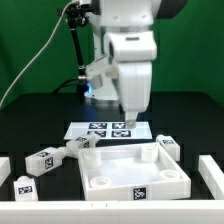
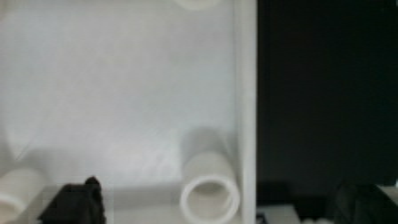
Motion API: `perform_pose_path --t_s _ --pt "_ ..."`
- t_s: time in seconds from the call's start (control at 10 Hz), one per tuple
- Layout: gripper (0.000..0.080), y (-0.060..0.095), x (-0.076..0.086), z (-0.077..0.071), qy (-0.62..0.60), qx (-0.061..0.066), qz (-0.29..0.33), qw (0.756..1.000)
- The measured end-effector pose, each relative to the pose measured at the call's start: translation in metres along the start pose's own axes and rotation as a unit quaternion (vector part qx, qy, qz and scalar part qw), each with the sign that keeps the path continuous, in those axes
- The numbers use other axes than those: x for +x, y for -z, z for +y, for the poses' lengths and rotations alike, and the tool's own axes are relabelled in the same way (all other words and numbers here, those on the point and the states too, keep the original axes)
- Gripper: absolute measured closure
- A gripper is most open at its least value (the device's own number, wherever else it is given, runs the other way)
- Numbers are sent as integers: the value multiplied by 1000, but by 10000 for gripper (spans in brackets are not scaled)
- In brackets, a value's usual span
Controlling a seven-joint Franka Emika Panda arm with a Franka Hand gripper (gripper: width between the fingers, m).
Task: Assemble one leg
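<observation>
Several legs lie on the black table in the exterior view: short white posts with tags, one [image 1: 45, 158] and another [image 1: 25, 185] at the exterior view's left, one [image 1: 80, 143] by the panel's far left corner, and one [image 1: 167, 147] at the right. The wide white square panel [image 1: 100, 180] lies in the middle. My gripper [image 1: 128, 122] hangs over the panel's far edge, open and empty. In the wrist view the gripper [image 2: 222, 205] straddles the panel's edge [image 2: 125, 100] with a round corner socket [image 2: 210, 190] between its dark fingertips [image 2: 75, 200]. Part of a leg shows at the wrist view's bottom edge.
The marker board [image 1: 95, 127] lies just behind the panel, under the arm. White border rails stand at the exterior view's left [image 1: 4, 166], right [image 1: 212, 172] and front. A black cable and a lamp stand behind the arm.
</observation>
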State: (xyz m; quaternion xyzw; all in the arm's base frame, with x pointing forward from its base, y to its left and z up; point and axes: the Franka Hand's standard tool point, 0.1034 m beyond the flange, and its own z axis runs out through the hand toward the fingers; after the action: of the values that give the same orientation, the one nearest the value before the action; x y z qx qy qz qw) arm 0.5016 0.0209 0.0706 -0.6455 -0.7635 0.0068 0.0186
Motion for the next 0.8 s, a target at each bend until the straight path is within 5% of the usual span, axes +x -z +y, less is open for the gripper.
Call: perform_pose_path --t_s 0.4,0.8 --pt "150 -49 -10 -12 -16 9 13 1000" --pt "150 -54 -9 -11 -19 11 15 1000"
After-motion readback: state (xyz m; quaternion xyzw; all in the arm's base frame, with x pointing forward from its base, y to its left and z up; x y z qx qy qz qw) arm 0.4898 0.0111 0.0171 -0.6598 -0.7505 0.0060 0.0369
